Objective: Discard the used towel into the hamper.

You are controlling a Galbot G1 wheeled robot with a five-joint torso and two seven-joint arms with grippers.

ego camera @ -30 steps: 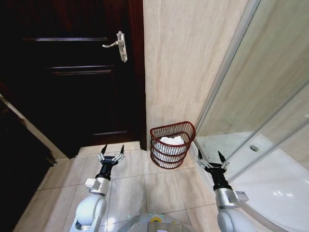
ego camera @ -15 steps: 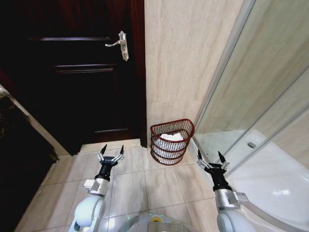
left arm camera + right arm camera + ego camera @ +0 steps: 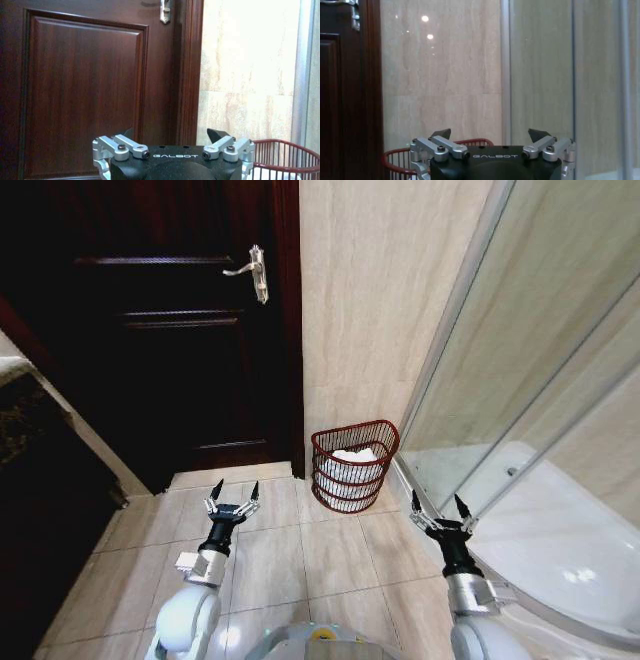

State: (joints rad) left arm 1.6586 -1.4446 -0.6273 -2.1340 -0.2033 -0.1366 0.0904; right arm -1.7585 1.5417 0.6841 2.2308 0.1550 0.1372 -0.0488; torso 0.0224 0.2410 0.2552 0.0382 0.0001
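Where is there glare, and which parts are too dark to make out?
Head view: the door is very dark, panels barely readable, while the shower tray glares white. Left wrist view: the tiled wall is washed out. Right wrist view: two light spots on the wall.

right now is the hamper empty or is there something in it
Not empty. The hamper stands upright in the corner, and white cloth, likely the towel, shows through its mesh wall. Both grippers are open and hold nothing.
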